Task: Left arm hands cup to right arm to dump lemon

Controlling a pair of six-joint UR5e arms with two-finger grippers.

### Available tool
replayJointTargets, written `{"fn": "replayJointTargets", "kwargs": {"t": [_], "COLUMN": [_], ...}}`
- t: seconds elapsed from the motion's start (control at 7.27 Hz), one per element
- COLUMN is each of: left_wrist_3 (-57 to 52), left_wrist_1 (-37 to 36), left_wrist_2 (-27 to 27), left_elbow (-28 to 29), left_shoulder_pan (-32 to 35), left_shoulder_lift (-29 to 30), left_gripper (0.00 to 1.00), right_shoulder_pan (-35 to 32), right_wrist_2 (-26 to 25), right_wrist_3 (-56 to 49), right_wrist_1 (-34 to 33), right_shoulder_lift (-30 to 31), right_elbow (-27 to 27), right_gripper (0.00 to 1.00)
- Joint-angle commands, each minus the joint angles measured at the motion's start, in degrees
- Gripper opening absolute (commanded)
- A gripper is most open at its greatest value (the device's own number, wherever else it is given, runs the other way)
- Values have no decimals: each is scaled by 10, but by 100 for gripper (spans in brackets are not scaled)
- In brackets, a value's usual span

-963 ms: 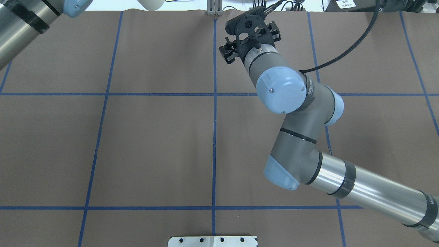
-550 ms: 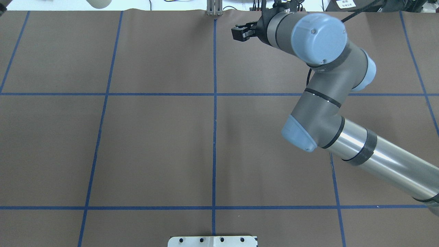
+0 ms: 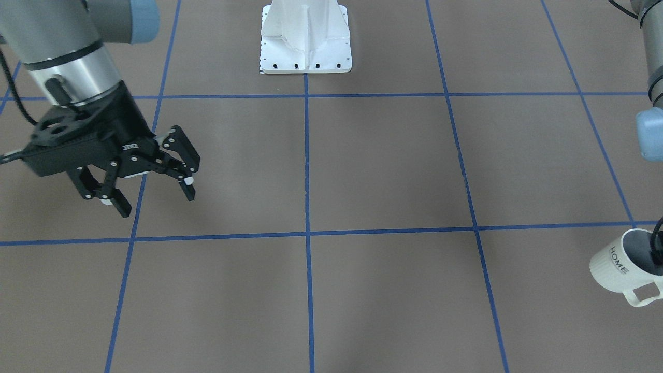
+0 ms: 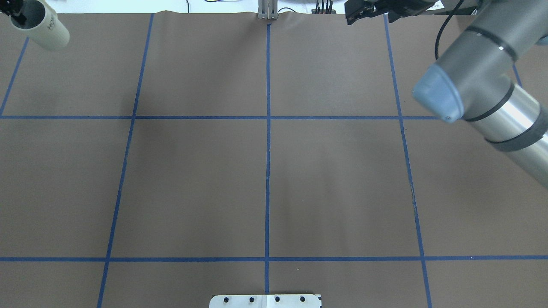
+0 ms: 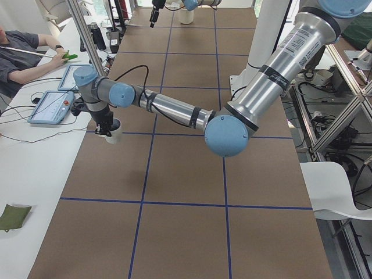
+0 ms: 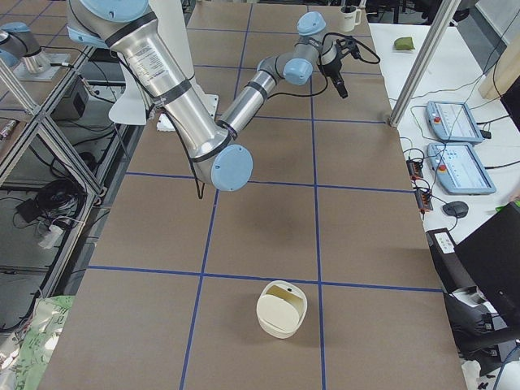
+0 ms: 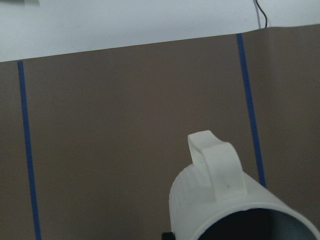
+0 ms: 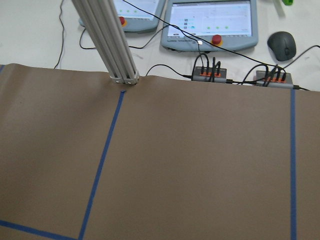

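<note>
a: where is the cup (image 3: 619, 267)?

b: at the far left corner of the tabletop (image 4: 192, 179), close to the edge on the operators' side. the left tool (image 4: 18, 12) holds it by the rim, with one finger inside the mouth.

a: upright?

b: yes, about upright. in the front view the mouth points up and away, "home" shows on the side, and the handle is on the lower side.

a: and the lemon?

b: i cannot tell. the left wrist view shows only a dark inside under the rim.

a: the right tool (image 3: 155, 199)?

b: its fingers (image 3: 122, 206) are spread wide with nothing between them. it hangs over the right half of the tabletop, near the far edge, well apart from the cup.

a: anything else on the tabletop?

b: blue tape lines (image 4: 267, 171) mark it into squares. in the right side view a cream tub (image 6: 282, 309) stands at the right end, well apart from both tools. the white base (image 3: 305, 36) sits at the robot's side.
</note>
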State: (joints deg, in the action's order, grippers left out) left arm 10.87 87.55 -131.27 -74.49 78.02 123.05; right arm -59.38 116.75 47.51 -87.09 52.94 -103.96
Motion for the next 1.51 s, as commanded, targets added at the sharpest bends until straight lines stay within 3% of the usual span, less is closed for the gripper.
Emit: {"fn": "replayJointTargets", "kwargs": {"t": [0.0, 0.28, 0.55, 0.96, 1.38], "left_wrist_3": [103, 186, 182, 187, 185], "left_wrist_1": [2, -1, 4, 2, 5], "left_wrist_2": [11, 38, 36, 31, 30], "left_elbow": [-145, -271, -318, -297, -272], "left_shoulder_pan": [-45, -105, -113, -157, -189], "left_shoulder_lift": [-119, -214, -288, -300, -300], "left_gripper": [0, 0, 0, 0, 0], "right_shoulder_pan": [-105, -143, -167, -166, -151], "right_wrist_2": [110, 112, 110, 111, 116], "right_wrist_3": [-90, -236, -342, -360, -359], "right_wrist_1": [-113, -280, -362, -367, -360], "right_shoulder_lift": [29, 48, 86, 186, 192], "right_elbow": [-19, -62, -99, -141, -138], "right_gripper": [100, 100, 100, 100, 100]}}
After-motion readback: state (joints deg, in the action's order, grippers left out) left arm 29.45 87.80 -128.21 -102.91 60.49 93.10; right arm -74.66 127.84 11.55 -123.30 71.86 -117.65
